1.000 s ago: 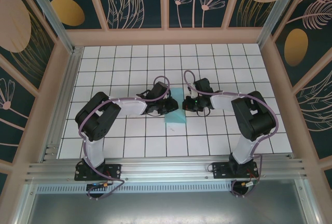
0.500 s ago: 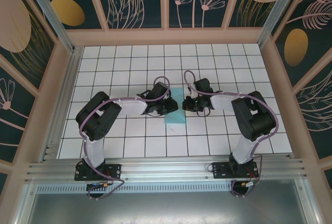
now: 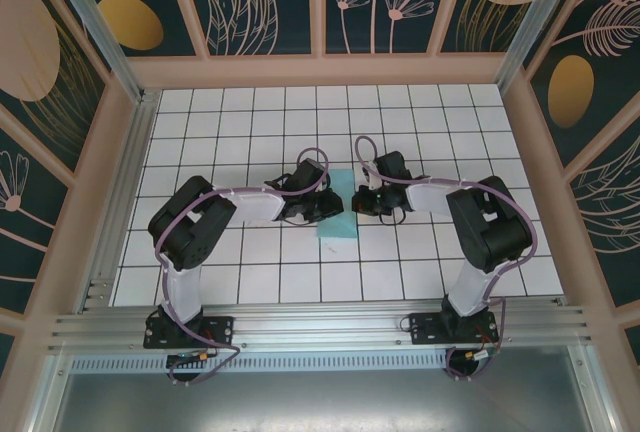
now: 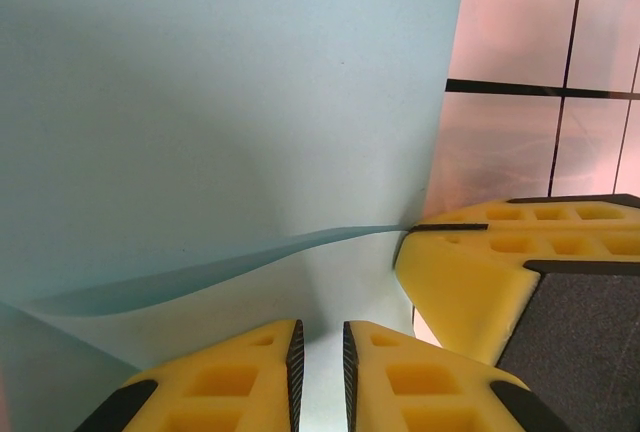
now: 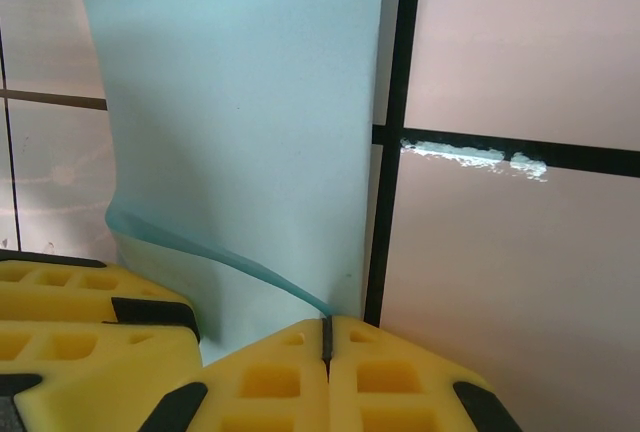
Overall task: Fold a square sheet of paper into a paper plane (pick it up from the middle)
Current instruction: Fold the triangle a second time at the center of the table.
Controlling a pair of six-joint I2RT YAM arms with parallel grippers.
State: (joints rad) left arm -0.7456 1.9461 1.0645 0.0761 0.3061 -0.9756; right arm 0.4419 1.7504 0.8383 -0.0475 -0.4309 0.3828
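Two claws work the square sheet of paper (image 3: 339,224) at the overhead frame's centre: the right gripper (image 5: 327,334), clenched on its lifted edge, seemingly draws a flap over, while the left gripper (image 4: 320,342), jaws a slit apart and grasping nothing, apparently steadies the sheet.

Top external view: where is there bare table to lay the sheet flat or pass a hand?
Bare table: the far rows along the back wall, and the near tiles between the sheet of paper and the front rail. Crowded: the centre, where the left gripper and right gripper meet at the sheet.
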